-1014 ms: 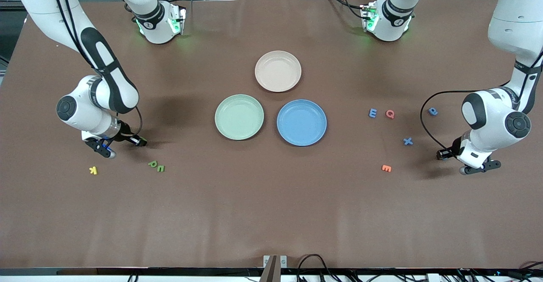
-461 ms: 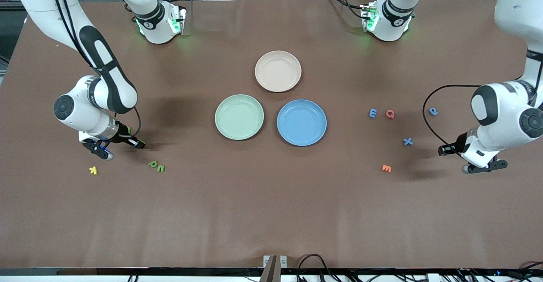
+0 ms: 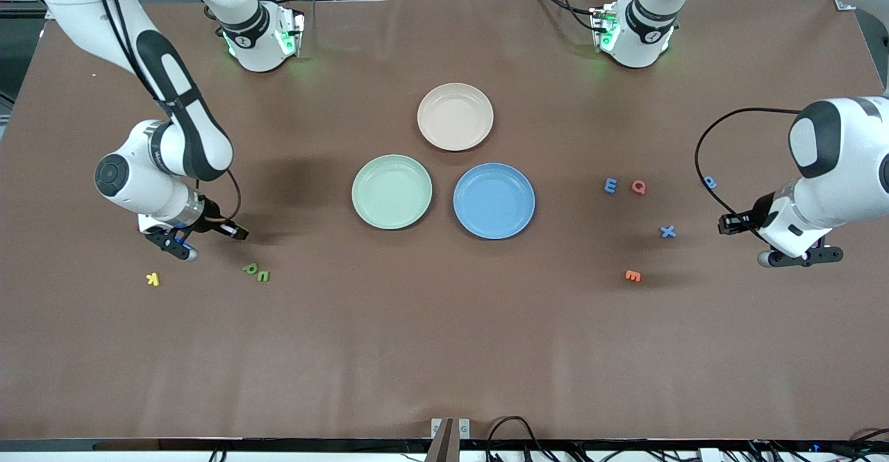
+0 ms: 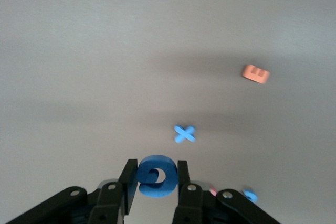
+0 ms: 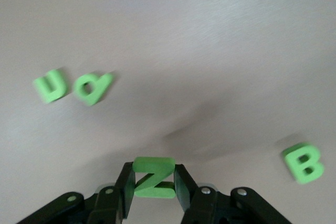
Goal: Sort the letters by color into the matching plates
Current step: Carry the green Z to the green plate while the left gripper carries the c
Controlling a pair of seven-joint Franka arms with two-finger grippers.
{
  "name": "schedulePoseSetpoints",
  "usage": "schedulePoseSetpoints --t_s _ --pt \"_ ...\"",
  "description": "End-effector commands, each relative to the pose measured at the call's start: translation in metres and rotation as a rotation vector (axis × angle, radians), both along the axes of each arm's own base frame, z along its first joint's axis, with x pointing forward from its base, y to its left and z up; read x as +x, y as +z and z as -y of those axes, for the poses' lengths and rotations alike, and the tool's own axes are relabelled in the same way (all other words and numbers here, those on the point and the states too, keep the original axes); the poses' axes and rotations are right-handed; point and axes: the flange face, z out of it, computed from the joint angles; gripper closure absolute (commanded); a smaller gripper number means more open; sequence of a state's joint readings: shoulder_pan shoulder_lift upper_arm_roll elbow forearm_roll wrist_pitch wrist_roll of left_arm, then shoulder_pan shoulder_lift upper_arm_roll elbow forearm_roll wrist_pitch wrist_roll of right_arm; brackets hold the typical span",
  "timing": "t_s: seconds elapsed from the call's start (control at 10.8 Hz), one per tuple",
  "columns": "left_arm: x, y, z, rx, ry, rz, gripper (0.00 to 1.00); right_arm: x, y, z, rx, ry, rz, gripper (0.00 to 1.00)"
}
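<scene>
My left gripper (image 3: pixel 799 257) is shut on the blue G (image 4: pixel 156 177) and holds it above the table at the left arm's end. Under it lie the blue X (image 3: pixel 668 231), blue E (image 3: pixel 610 185) and blue D/P (image 3: pixel 709 182). My right gripper (image 3: pixel 173 244) is shut on the green Z (image 5: pixel 154 178) above the table at the right arm's end. The green P (image 3: pixel 250 268) and U (image 3: pixel 263 276) lie close by. The green B (image 5: pixel 303 162) shows only in the right wrist view. The mint green plate (image 3: pixel 392 192) and blue plate (image 3: pixel 494 201) sit empty mid-table.
An empty beige-pink plate (image 3: pixel 455 116) sits farther from the front camera than the other two plates. A red Q (image 3: pixel 638 186) lies beside the blue E. An orange E (image 3: pixel 632 276) lies nearer the camera than the blue X. A yellow K (image 3: pixel 153 279) lies near the right gripper.
The left arm has risen with the blue G. The right gripper has shifted slightly with the green Z.
</scene>
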State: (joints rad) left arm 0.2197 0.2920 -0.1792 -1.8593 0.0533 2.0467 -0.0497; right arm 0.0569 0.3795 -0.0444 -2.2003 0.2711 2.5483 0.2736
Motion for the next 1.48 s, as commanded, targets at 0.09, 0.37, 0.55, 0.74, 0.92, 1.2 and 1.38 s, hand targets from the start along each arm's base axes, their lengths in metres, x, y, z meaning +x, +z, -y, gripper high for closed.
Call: schedulePoseSetpoints --t_s 0.09,0.37,0.55,0.74,0.92,1.2,1.38 --pt "-0.016 0.032 0.099 0.009 0.051 -0.039 1.0 -0.001 0.035 -0.085 0.01 -0.003 -0.009 0.76" --pt "-0.027 0.042 0.156 -0.002 0.029 -0.029 1.0 -0.012 0.04 -0.177 0.01 -0.001 -0.035 0.76" --pt "-0.037 0.044 0.194 -0.007 -0.016 -0.027 1.0 -0.027 0.042 -0.228 0.008 -0.007 -0.044 0.76" --pt "-0.046 0.043 0.229 -0.014 0.018 -0.03 1.0 -0.038 0.042 -0.269 0.009 -0.009 -0.049 0.76" --pt "-0.056 0.036 0.271 -0.014 0.046 -0.023 1.0 -0.056 0.033 -0.311 0.003 -0.002 -0.065 0.75" --pt "-0.08 0.015 0.337 0.047 0.085 -0.004 1.0 -0.08 0.021 -0.354 -0.009 0.015 -0.084 0.75" --pt "-0.081 0.002 0.368 0.019 0.149 -0.002 1.0 -0.085 0.019 -0.36 -0.013 0.016 -0.091 0.74"
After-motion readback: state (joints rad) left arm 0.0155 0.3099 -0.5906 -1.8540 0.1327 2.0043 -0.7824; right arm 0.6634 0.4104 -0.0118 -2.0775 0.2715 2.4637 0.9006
